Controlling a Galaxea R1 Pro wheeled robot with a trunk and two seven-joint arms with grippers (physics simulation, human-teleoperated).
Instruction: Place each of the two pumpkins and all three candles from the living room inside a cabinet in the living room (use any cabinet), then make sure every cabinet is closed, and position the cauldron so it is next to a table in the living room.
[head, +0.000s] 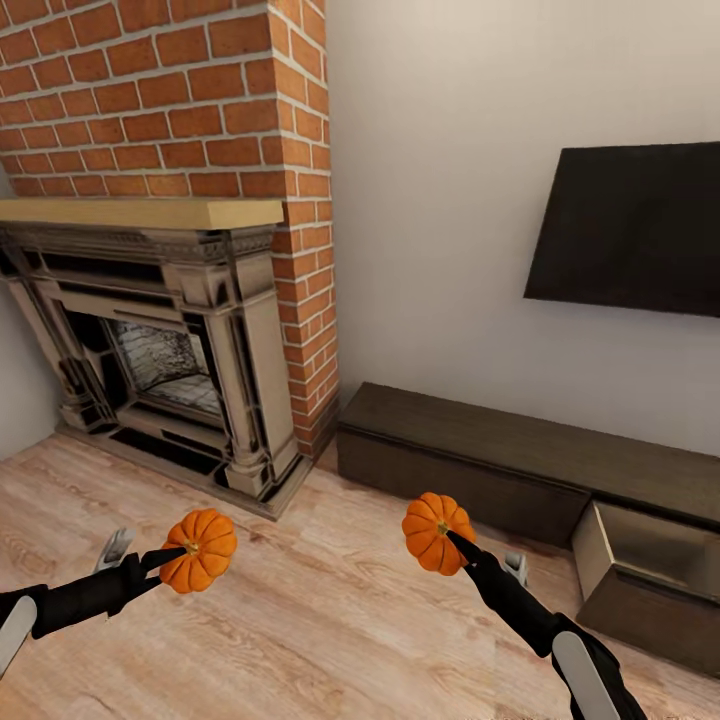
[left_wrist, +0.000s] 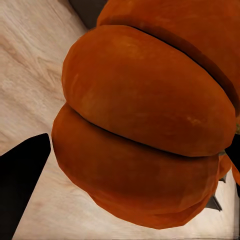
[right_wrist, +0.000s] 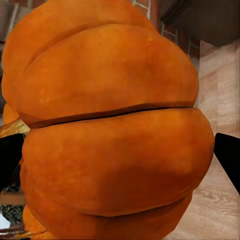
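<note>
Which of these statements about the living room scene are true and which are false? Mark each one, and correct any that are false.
1. Each end effector holds a pumpkin. True: the left end effector grips the left pumpkin and the right end effector grips the right pumpkin.
2. Every front of the cabinet is shut. False: a drawer at its right end stands pulled open.
3. The open drawer already holds a pumpkin. False: what shows of its pale inside is bare.
4. A dark television hangs on the wall above the cabinet. True.
5. The fireplace stands to the right of the cabinet. False: it stands to the left, under the brick chimney.
</note>
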